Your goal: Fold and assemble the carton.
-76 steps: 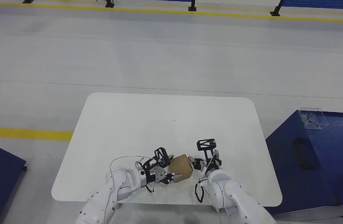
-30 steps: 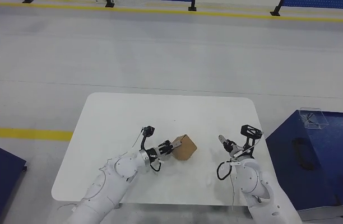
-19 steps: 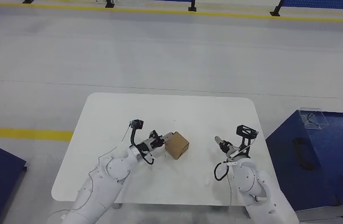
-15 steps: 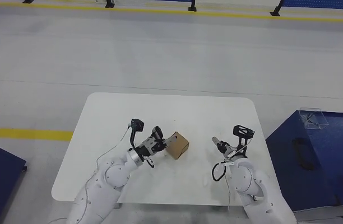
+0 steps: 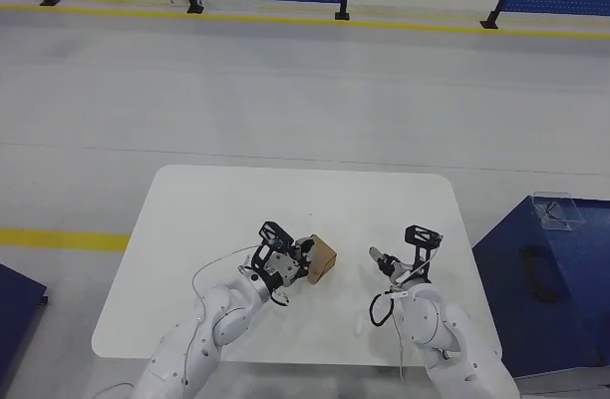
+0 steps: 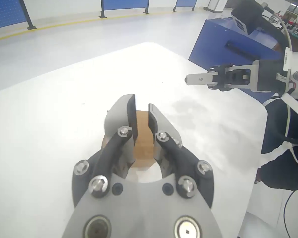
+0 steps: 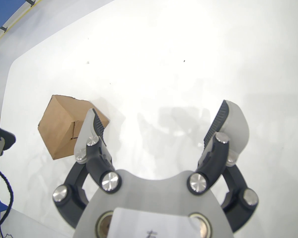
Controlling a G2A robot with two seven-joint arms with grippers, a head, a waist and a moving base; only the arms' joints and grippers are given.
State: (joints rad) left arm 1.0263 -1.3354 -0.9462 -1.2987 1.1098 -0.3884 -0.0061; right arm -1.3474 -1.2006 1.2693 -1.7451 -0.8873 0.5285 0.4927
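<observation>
Top view: closed carton (image 5: 321, 258) (image 6: 143, 137) (image 7: 62, 122) on table (image 5: 215, 209), left gripper (image 5: 288, 267) (image 6: 141, 100) beside it

Closest in, left gripper well above the table, jaws almost pressed together with a slim gap, brown carton showing through that gap just past the tips; touching or not, cannot tell. Level with it, right gripper (image 5: 380, 261) (image 7: 159, 107) (image 6: 192, 79) off to the carton's right and apart from it, jaws spread wide above bare table. Carton folded shut as a small box, resting on the table somewhat nearer than its middle, turned cornerwise, flap seam on one side face. Farther right, off the table, blue cabinet (image 5: 554, 269).
</observation>
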